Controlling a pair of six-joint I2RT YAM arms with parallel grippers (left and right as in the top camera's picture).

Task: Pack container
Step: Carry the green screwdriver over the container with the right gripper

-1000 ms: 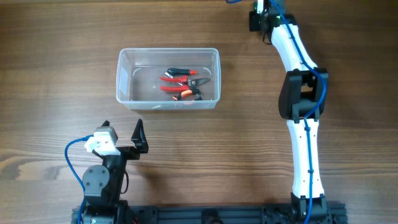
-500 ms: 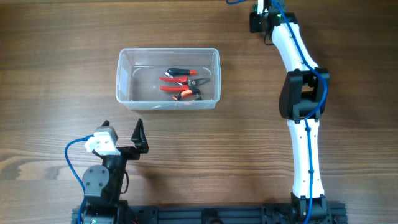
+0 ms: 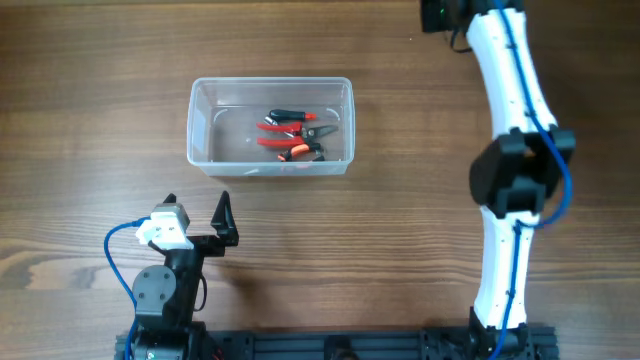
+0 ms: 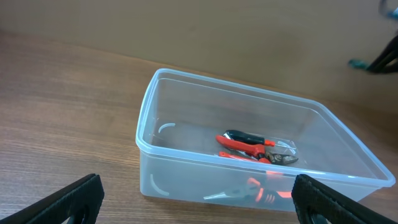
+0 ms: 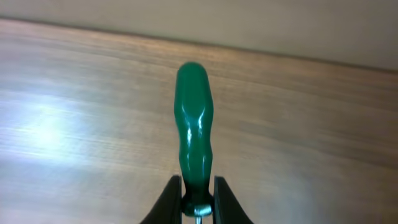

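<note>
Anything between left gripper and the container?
Nothing but bare table between the left gripper and the container, as the overhead and left wrist views show.

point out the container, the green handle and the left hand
container (image 3: 270,81): overhead view, far rim
green handle (image 5: 193,130): right wrist view, middle of the grip
left hand (image 3: 196,203): overhead view, midway between its open fingertips

My right arm (image 3: 512,172): white tube links, bulky black joint housings, a blue cable (image 3: 563,185) running along it. My left arm (image 3: 165,285): round black motor housing, white wrist block, a blue cable loop (image 3: 108,250). My left fingers (image 4: 68,200) are matte black wedges; my right fingers (image 5: 166,200) are dark, slim and tapered.
</note>
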